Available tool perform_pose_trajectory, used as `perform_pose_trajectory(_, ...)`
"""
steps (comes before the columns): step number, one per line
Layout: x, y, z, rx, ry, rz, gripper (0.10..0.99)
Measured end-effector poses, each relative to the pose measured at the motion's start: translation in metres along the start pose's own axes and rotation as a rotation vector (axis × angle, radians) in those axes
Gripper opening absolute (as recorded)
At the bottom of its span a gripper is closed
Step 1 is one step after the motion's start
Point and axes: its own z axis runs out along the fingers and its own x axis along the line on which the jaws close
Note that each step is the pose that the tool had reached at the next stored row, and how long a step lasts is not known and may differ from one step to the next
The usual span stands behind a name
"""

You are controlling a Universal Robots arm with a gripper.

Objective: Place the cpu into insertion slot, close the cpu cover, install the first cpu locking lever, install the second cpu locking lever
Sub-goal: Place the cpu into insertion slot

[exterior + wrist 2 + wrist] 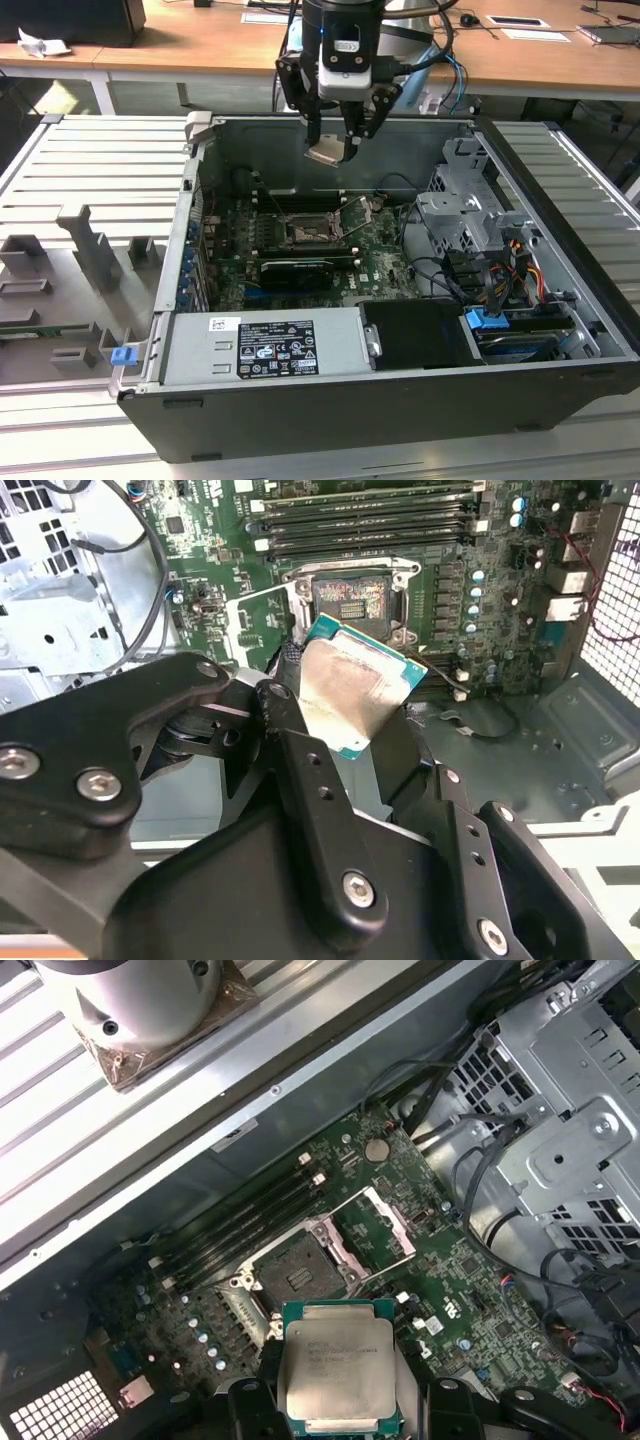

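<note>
My black gripper (335, 150) hangs above the open computer case, shut on the cpu (328, 152). In both wrist views the cpu (350, 685) (335, 1370) is a pale tan-silver square with a green edge, held tilted between the fingers (295, 740). The insertion slot (305, 232) (350, 600) (295, 1275) lies bare on the green motherboard well below the chip, its dark centre exposed. The cpu cover (357, 215) (372, 1228) stands swung open beside the slot, on the exterior view's right of it.
Long black memory slots (300, 200) run just behind the socket. A silver power supply (265, 345) fills the case's near side. A metal drive cage (470, 215) with cables (480, 275) is on the exterior view's right. Grey fixture blocks (90, 245) stand outside on the exterior view's left.
</note>
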Motion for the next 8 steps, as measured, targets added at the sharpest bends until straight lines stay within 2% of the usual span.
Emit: perform_pose_trajectory(8, 0.0000, 0.0000, 0.0004, -0.001, -0.0050, 0.055, 0.525)
